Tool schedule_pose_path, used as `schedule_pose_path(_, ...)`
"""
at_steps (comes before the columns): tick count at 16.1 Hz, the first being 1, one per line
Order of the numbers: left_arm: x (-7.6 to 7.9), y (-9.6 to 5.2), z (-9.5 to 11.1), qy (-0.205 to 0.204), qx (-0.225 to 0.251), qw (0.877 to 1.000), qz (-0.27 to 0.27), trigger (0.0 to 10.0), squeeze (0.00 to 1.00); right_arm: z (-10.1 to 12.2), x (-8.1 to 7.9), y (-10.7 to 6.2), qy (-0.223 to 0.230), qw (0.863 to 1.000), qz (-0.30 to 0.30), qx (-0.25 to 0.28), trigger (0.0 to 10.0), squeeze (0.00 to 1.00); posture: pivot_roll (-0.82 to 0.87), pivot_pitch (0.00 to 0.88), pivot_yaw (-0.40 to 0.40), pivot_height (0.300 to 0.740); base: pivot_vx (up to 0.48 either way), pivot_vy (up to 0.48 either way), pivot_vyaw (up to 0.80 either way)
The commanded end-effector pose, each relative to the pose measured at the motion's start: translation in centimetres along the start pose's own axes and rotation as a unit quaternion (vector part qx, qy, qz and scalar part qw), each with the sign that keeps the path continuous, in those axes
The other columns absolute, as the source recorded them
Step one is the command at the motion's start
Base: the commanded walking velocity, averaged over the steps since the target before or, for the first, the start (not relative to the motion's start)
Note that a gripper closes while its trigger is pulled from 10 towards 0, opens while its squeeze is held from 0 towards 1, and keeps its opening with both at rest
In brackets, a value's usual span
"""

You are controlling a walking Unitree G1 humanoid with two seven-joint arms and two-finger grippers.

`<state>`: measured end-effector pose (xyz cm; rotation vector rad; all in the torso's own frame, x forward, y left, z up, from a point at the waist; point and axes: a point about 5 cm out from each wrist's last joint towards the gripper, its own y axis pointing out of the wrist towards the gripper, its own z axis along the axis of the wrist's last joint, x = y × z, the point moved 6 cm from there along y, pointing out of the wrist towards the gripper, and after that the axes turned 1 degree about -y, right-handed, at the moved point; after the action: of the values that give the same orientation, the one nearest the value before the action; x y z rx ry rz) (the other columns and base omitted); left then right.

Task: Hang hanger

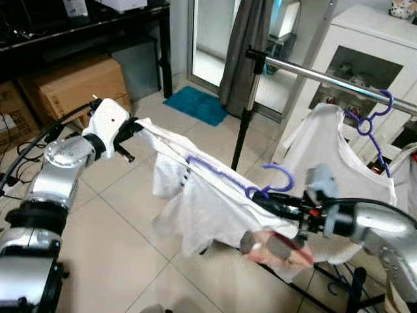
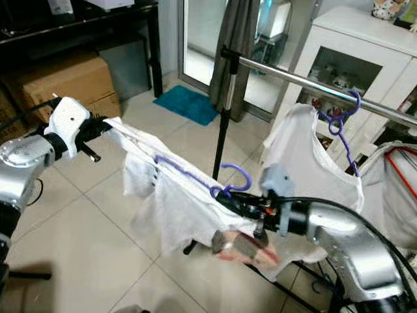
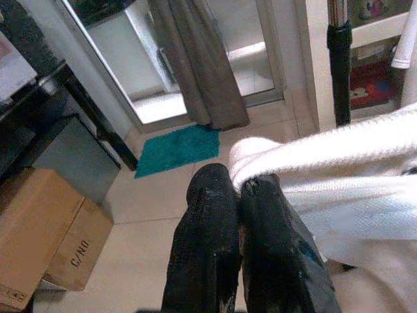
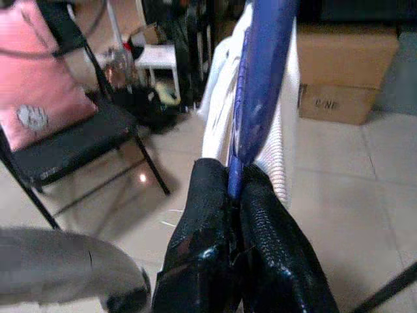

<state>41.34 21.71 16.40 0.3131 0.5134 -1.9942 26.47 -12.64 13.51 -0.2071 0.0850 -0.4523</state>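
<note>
Right gripper [image 1: 264,199] is clamped on the purple hanger [image 1: 221,172] just below its hook, fingers pressed onto the plastic in the right wrist view. The hook [image 1: 279,177] curls up right beside the fingertips.

The hanger's long axis runs from the right gripper up and toward the robot's left, inside the white shirt [image 1: 195,195].

Left gripper [image 1: 133,127] has its fingers pinched on the far edge of the shirt, holding the cloth stretched between both arms.

Beyond and above the hook: the metal rail [image 1: 326,78], running across to the right. A second purple hanger [image 1: 371,124] with a white garment already hangs there.

Judgement: the right arm is nearer the rail, so the hook must go up and forward over it.
</note>
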Motion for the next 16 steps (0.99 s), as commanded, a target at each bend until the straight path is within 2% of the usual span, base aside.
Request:
schedule_pose_path(1, -5.9, -3.0, -0.6, -0.012, -0.023, 0.995, 0.101, 0.0, 0.0, -1.0, 1.6, -2.5, 0.022, 0.999, -0.042, -0.023, 0.0, 0.0, -0.16, 0.0, -0.036, 0.74, 0.0, 0.0, 0.0)
schedule_pose_path(2, -6.0, -3.0, -0.7, -0.016, -0.025, 0.994, 0.102, 0.0, 0.0, -0.9, 2.0, -2.7, 0.024, 0.998, -0.053, -0.019, 0.0, 0.0, -0.16, 0.0, -0.032, 0.74, 0.0, 0.0, 0.0)
schedule_pose_path(4, -6.2, -3.2, -1.4, -0.02, -0.035, 0.994, 0.098, 0.0, 0.0, 0.2, 3.6, -3.6, 0.04, 0.994, -0.101, 0.022, 0.0, 0.0, -0.16, 0.0, -0.027, 0.74, 0.0, 0.0, 0.0)
schedule_pose_path(8, -5.3, -3.1, -2.6, -0.035, -0.044, 0.995, 0.087, 0.0, 0.0, 1.5, 4.5, -4.4, 0.052, 0.988, -0.13, 0.062, 0.0, 0.0, -0.17, 0.0, -0.022, 0.74, 0.0, 0.0, 0.0)
schedule_pose_path(11, -2.4, -2.0, -3.7, -0.059, -0.042, 0.996, 0.053, 0.0, 0.0, 3.3, 5.5, -4.5, 0.065, 0.979, -0.157, 0.112, 0.0, 0.0, -0.17, 0.0, -0.022, 0.74, 0.0, 0.0, 0.0)
schedule_pose_path(14, 2.8, -0.1, -3.7, -0.094, -0.02, 0.995, -0.001, 0.0, 0.0, 5.3, 6.6, -4.1, 0.091, 0.961, -0.189, 0.18, 0.0, 0.0, -0.16, 0.0, -0.025, 0.74, 0.0, 0.0, 0.0)
schedule_pose_path(16, 6.0, 1.2, -2.8, -0.113, -0.001, 0.993, -0.037, 0.0, 0.0, 6.2, 6.6, -3.1, 0.102, 0.955, -0.192, 0.204, 0.0, 0.0, -0.16, 0.0, -0.019, 0.74, 0.0, 0.0, 0.0)
